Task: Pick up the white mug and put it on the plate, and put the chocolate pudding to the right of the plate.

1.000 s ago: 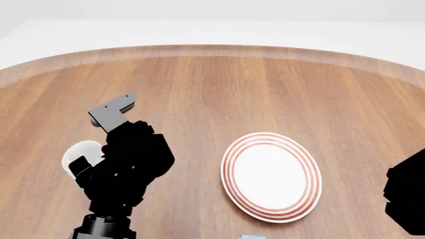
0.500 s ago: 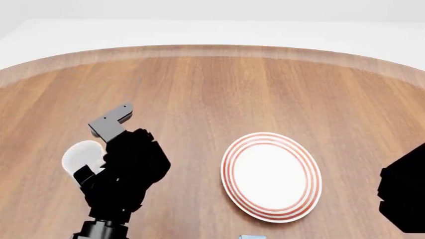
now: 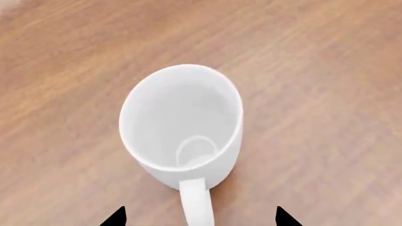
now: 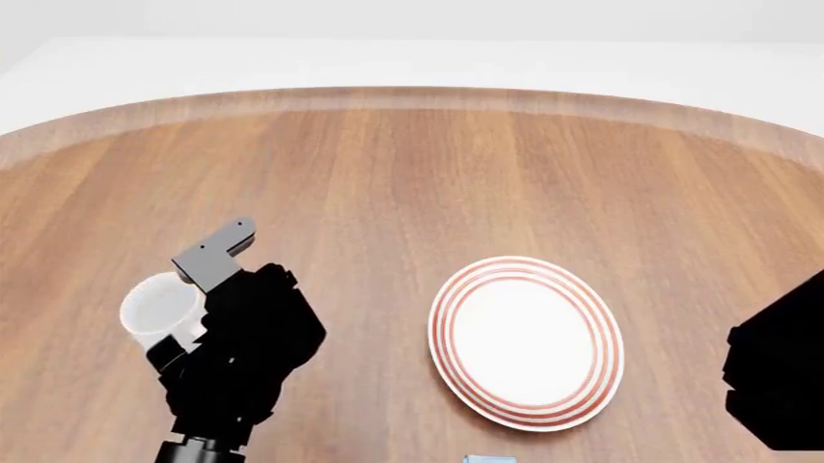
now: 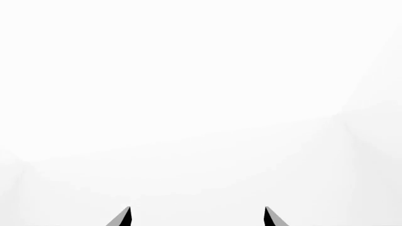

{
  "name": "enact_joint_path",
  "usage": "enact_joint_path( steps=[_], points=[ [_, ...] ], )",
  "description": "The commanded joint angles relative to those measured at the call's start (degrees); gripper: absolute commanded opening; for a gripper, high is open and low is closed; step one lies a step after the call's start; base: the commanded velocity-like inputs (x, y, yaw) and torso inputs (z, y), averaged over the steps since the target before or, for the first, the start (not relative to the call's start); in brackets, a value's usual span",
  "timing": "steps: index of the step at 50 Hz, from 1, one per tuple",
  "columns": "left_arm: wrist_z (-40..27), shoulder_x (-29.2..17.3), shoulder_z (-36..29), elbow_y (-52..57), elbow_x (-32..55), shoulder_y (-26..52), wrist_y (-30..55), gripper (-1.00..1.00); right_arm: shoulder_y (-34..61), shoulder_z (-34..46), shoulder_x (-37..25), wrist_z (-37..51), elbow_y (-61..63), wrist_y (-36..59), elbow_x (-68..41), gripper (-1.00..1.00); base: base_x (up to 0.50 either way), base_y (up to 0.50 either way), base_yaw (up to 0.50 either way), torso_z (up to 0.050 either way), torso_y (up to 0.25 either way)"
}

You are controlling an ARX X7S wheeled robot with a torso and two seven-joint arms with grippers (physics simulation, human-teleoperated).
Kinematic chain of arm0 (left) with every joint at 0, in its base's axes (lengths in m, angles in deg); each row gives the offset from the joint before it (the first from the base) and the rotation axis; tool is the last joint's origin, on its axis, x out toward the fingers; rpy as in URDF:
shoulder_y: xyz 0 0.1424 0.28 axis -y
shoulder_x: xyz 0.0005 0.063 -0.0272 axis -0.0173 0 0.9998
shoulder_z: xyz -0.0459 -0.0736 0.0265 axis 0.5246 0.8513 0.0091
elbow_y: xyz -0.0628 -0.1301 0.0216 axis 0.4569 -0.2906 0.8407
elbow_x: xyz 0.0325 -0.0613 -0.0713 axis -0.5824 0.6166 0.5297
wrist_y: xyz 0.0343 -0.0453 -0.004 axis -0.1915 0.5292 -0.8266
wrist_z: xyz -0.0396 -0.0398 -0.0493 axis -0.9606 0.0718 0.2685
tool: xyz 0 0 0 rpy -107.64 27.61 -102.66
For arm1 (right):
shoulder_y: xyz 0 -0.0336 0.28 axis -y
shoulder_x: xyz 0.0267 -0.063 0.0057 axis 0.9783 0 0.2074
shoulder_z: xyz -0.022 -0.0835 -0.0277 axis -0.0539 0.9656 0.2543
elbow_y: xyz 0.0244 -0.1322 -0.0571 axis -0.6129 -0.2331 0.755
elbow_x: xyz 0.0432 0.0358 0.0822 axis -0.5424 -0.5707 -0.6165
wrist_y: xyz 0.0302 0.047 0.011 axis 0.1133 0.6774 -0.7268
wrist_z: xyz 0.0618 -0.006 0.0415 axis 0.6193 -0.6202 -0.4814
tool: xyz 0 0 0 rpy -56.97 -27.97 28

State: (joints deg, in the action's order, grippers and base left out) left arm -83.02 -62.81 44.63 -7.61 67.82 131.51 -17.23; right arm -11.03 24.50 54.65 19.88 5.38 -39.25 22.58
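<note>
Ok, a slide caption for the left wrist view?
Left hand open above the upright, empty white mug, handle pointing back between its fingertips.

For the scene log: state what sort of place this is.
Probably a simulated tabletop test scene, not a real room: a round wooden table against featureless white, bearing the white mug, a red-ringed plate and a small item at the near edge, with the robot's open left gripper above the mug.

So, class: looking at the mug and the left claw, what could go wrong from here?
1. The left claw is open with the white mug's handle between its fingertips; closing on that thin loop might let the mug swing or slip.
2. The mug stands left of the plate; a tilted carry could clip the plate's rim.
3. The chocolate pudding barely shows at the near edge, so its pose is uncertain.
</note>
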Motion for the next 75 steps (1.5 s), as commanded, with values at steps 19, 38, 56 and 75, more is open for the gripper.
enact_joint_path(
  steps=[19, 38, 56, 75],
  points=[
    [4.2, 1.9, 4.1, -4.0, 3.2, -1.2, -7.0, 1.0, -0.3, -0.1, 0.5, -1.3, -0.7, -0.5, 1.0, 1.0, 0.0, 0.0, 0.0, 0.0, 0.0],
    [4.9, 0.7, 3.5, -5.1, 4.2, -0.8, -9.4, 1.0, -0.3, 1.1, 0.3, -1.5, -1.6, -0.8, 1.1, 1.0, 0.0, 0.0, 0.0, 0.0, 0.0],
    [5.9, 0.3, 3.0, -7.2, 4.8, -1.4, -10.9, 1.0, -0.7, 1.5, -0.2, -1.4, -1.5, -0.8, 1.0, 1.0, 0.0, 0.0, 0.0, 0.0, 0.0],
    [8.6, -0.1, 1.3, -9.9, 4.9, -0.6, -12.0, -1.0, -0.8, 1.8, -0.6, -1.1, -1.6, -0.8, 1.2, 1.0, 0.0, 0.0, 0.0, 0.0, 0.0]
  ],
)
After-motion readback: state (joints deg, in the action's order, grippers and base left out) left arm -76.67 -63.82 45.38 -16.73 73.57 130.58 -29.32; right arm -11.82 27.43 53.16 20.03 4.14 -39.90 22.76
